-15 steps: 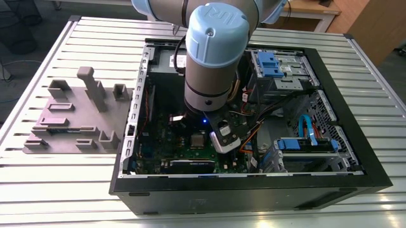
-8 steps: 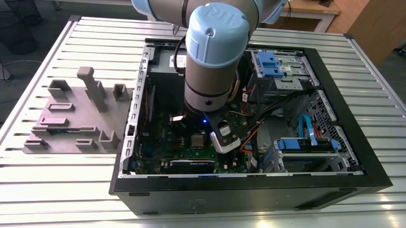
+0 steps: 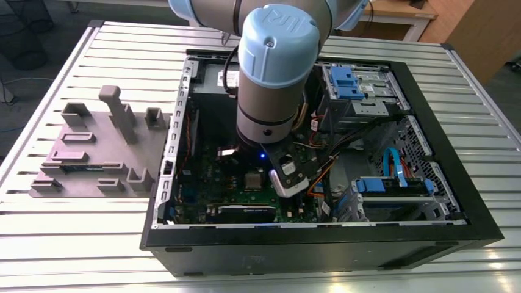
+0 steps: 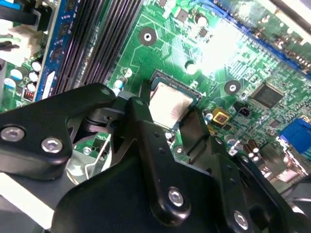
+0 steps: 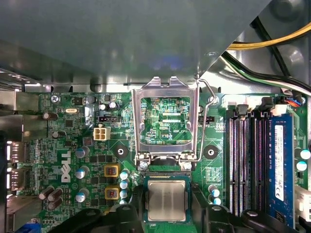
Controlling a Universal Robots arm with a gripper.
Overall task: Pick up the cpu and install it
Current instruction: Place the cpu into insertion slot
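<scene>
Seemingly seated, cpu [image 5: 166,201] lies in socket [image 5: 165,176], about 8 o'clock from the middle of case [image 3: 326,256] in the exterior view, gripper [image 5: 167,211] narrow around it, clamped or not I cannot tell; sideways drag risks bent pins.

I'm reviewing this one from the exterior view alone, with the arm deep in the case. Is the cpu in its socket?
Observer: Yes. In the first wrist view the cpu lies flat in the socket on the motherboard.
Operator: Is the socket's metal frame closed over it?
Observer: No. The frame is hinged open beside the cpu, and bare board shows through it.
Operator: Where is the hand?
Observer: In the second wrist view the hand sits right at the cpu.
</scene>
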